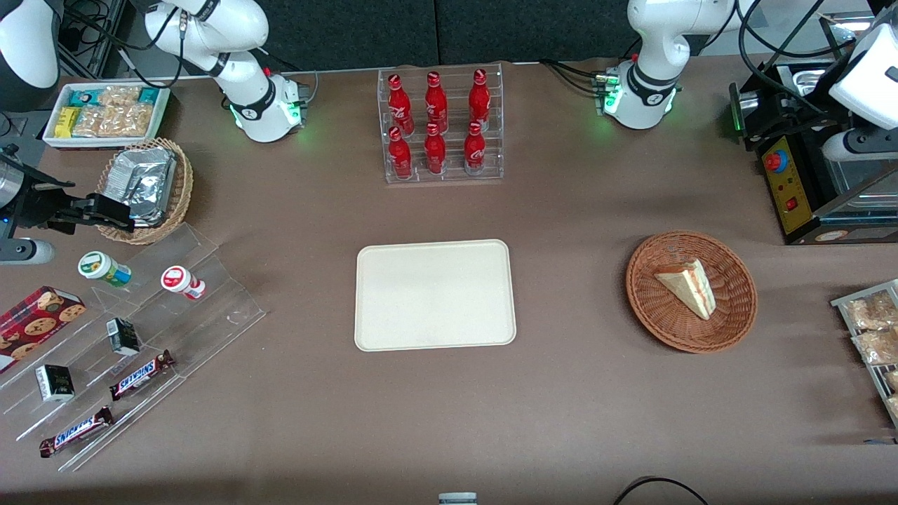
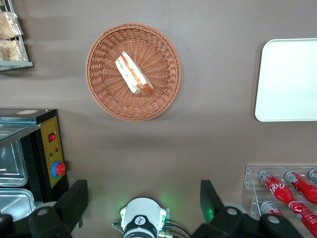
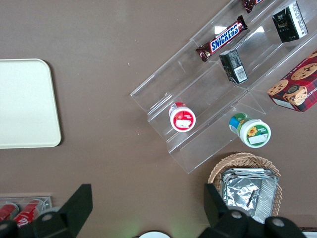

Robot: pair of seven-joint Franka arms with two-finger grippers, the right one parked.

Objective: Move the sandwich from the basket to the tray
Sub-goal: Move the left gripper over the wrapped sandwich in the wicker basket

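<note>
The sandwich (image 1: 689,286) (image 2: 134,74), a pale bread wedge with a red-orange filling stripe, lies in the round reddish-brown wicker basket (image 1: 736,315) (image 2: 106,94) toward the working arm's end of the table. The cream tray (image 1: 435,294) (image 2: 290,79) (image 3: 25,104) lies flat at the table's middle with nothing on it. My left gripper (image 2: 143,198) hangs high above the table, over the stretch between its arm's base and the basket. It is open, its black fingers (image 2: 74,203) wide apart with nothing between them. It touches neither basket nor sandwich.
A clear rack of red bottles (image 1: 442,126) stands farther from the front camera than the tray. A black machine (image 1: 807,175) and a rack of snack packets (image 1: 870,330) flank the basket. A tan basket of foil packets (image 1: 144,186) and a clear stepped shelf (image 1: 140,337) lie toward the parked arm's end.
</note>
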